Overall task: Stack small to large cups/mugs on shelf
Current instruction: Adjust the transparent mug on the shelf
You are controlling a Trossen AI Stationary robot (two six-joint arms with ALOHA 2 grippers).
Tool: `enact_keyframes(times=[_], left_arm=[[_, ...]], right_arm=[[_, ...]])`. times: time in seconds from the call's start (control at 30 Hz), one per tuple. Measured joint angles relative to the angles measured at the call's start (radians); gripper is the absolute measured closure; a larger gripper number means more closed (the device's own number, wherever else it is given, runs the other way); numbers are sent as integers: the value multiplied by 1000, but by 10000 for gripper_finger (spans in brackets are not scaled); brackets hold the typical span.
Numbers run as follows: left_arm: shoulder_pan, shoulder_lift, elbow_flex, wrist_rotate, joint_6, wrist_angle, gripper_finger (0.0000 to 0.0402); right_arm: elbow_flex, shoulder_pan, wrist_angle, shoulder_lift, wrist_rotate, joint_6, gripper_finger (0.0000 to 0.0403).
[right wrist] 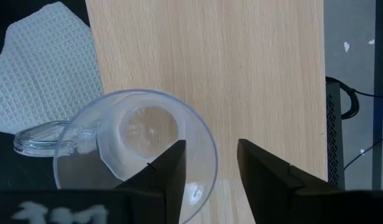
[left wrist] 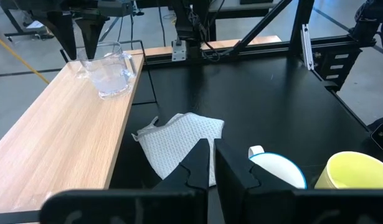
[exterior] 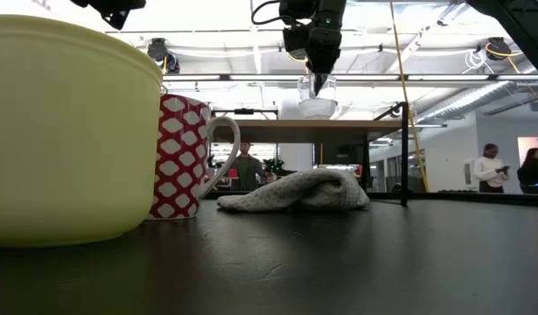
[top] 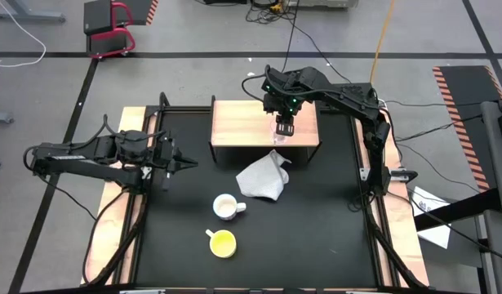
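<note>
We could read no text, label, brand, number or sign anywhere. The red mug with the white lattice pattern (exterior: 183,156) bore only its pattern, with no lettering. The black-and-orange hazard striping on the floor (top: 467,122) beside the table carried no words. Some white sheets of paper (top: 431,216) lay by the table's right side, but any print on them was too small for us to make out.

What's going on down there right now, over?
Right gripper open over the shelf, one finger inside the clear glass cup standing there. Left gripper shut, waiting. White patterned mug, yellow cup still on the tabletop.
</note>
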Motion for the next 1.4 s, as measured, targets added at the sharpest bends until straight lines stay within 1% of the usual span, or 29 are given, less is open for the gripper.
enact_keyframes(times=[0.6, 0.8, 1.17, 1.4], left_arm=[[0, 0, 0, 0, -5, 1, 376], [0, 0, 0, 1, -5, 1, 376], [0, 0, 0, 2, -5, 3, 376], [0, 0, 0, 3, -25, 2, 376]], right_arm=[[1, 0, -8, -16, 0, -9, 266], [1, 0, -9, -76, 0, -8, 266], [1, 12, -38, -221, -3, 61, 266], [1, 39, -52, -261, -3, 97, 266]])
